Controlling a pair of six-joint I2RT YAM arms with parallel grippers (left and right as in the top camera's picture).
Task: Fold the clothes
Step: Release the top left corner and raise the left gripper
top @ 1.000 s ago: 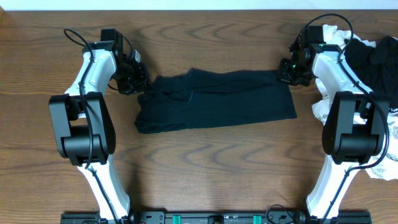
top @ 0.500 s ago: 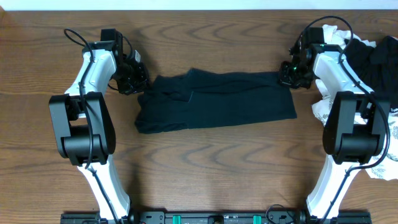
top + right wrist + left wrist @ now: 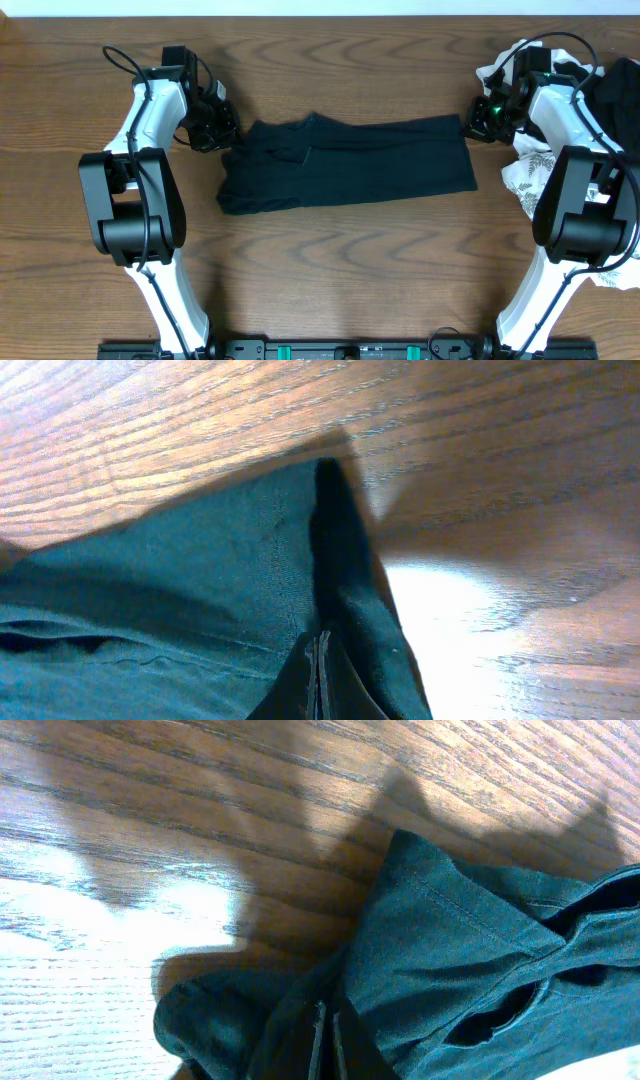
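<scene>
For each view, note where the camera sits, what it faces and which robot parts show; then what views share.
Overhead: above the table, facing down on the black garment; both arms show.
Left wrist: on the left arm, facing the garment's bunched end; shut jaws show.
Right wrist: on the right arm, facing the garment's corner; shut jaws show.
Shared: all see the black garment.

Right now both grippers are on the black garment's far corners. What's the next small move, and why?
Probably draw the left gripper slightly outward, away from the right gripper. Both are shut on the black garment at its far corners, yet its left end lies bunched and creased while the right end lies flat. Smoothing it first should make a cleaner fold.
</scene>
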